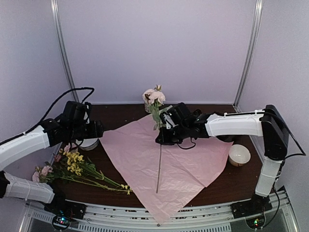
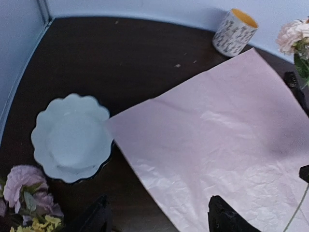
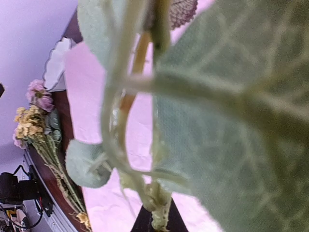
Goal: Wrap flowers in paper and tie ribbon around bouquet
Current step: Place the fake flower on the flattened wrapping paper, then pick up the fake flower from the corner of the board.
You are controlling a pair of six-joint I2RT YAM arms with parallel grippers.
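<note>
Centre frame, the right fingers (image 1: 165, 135) clamp one pale pink long-stemmed flower (image 1: 159, 164) over the large lilac-pink paper sheet (image 1: 193, 159) on the dark bench (image 1: 120, 113). The left fingers (image 2: 95, 217) stand wide and empty at left. Flower-laying seems in hand; next, set this stem down, then fetch the bunch of pink and yellow flowers (image 1: 72, 166) lower left.

Top cam is sitting high at the near side, looking down over the whole table (image 1: 120, 116). Left wrist cam is facing down, fairly close, at the paper (image 2: 217, 145) and scalloped dish (image 2: 70, 137). Right wrist cam is pressing up against a leaf (image 3: 231, 135), sharing the paper, dish and flower bunch.
</note>
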